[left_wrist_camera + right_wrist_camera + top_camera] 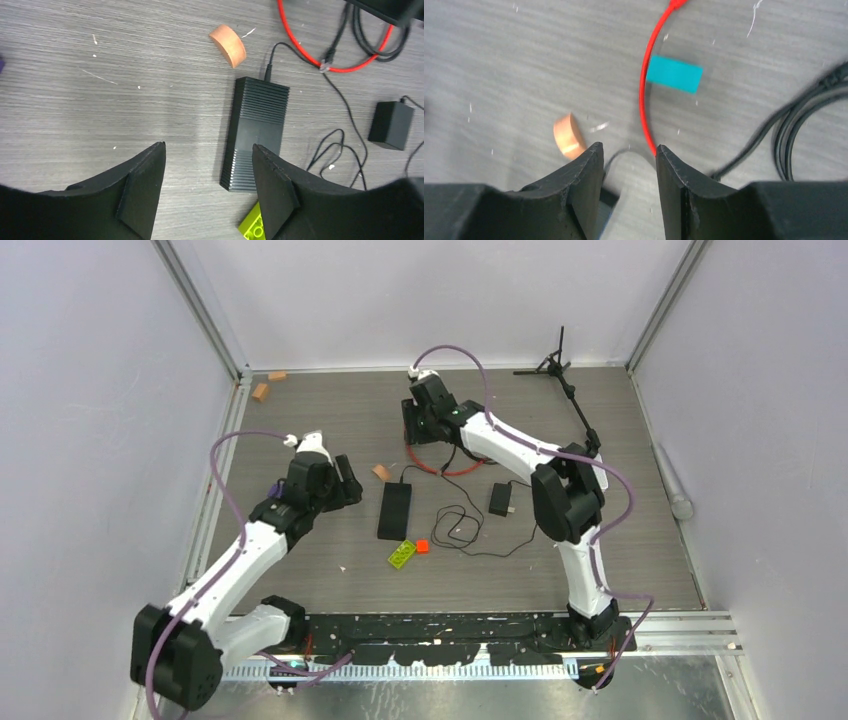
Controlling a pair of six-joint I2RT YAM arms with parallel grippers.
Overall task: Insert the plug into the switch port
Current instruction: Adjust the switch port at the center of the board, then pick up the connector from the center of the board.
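Two robot arms over a table, both with hands released and holding nothing.

The right gripper hangs low over the far loop of the red cable. Its fingers are parted and the cable runs just beside one tip, probably lined up to pick it up. The plug lies on the table, just beyond and to the right of the switch. The left gripper is spread wide and aimed at the bare table left of the switch, likely ready to steady it.
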